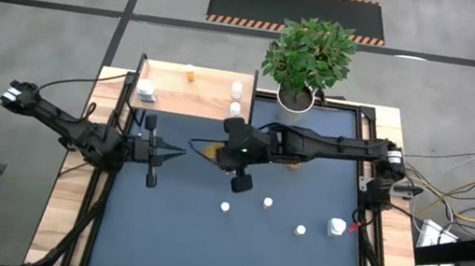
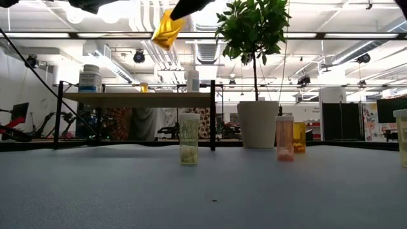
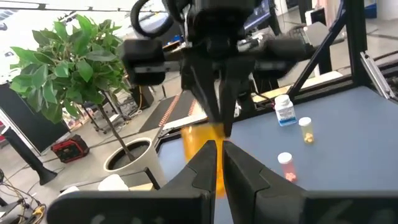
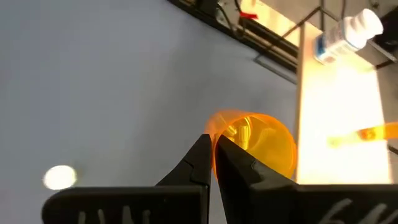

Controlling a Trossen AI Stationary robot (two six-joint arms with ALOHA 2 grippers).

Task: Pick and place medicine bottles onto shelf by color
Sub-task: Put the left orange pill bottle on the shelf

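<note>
Leafy green plant in a white pot (image 1: 297, 99) stands at the tabletop's far edge, just right of the light wood shelf on thin black legs (image 1: 187, 101) in the far left corner. I see nothing between the pot and the shelf.

I count four small bottles on the shelf: a white blue-labelled one (image 1: 145, 93) at its left end, a small orange one (image 1: 190, 73) near the far edge, two white ones (image 1: 238, 88) at the right end. On the dark blue tabletop (image 1: 202, 241), four white-capped bottles toward the right near side (image 1: 267, 203).

Right pincer (image 1: 219, 152), out over the tabletop's middle and well above it, is clenched on a translucent orange bottle (image 4: 258, 140), held tilted. Left pincer (image 1: 180, 152) points at it from just beside, fingers pressed together, empty.
</note>
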